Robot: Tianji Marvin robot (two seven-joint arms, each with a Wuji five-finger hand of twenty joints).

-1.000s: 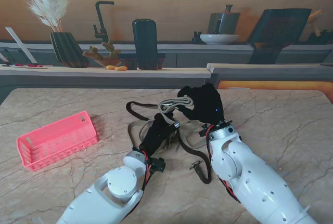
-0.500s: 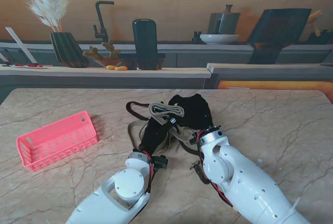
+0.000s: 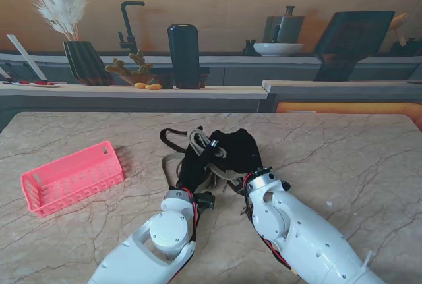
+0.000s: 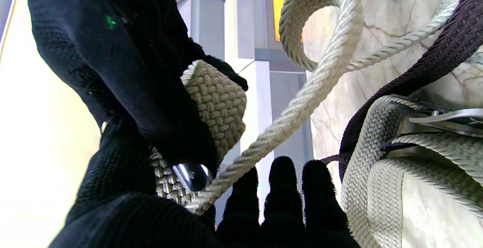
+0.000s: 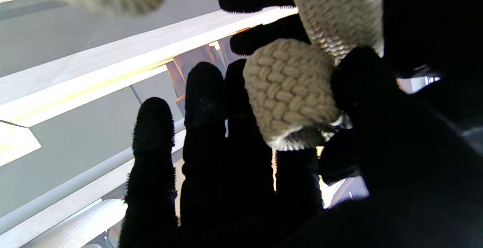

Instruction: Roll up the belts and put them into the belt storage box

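Note:
A beige woven belt is partly coiled and held up in my black-gloved right hand over the middle of the table. My right hand pinches the coiled end between thumb and fingers. My left hand is open beside the same belt close to its metal buckle. The rest of the beige belt lies in loops on the marble. A dark brown belt trails on the table under and beyond the hands. The pink storage basket stands off to the left, apart from both hands.
The marble table ends at a grey counter ledge behind. On the shelves behind stand a vase with pampas grass, a dark cylinder and a bowl.
My right hand has swung left and nearer to me, carrying the coiled beige belt toward my left hand. The coil now sits tighter and lower. The left hand barely moved.

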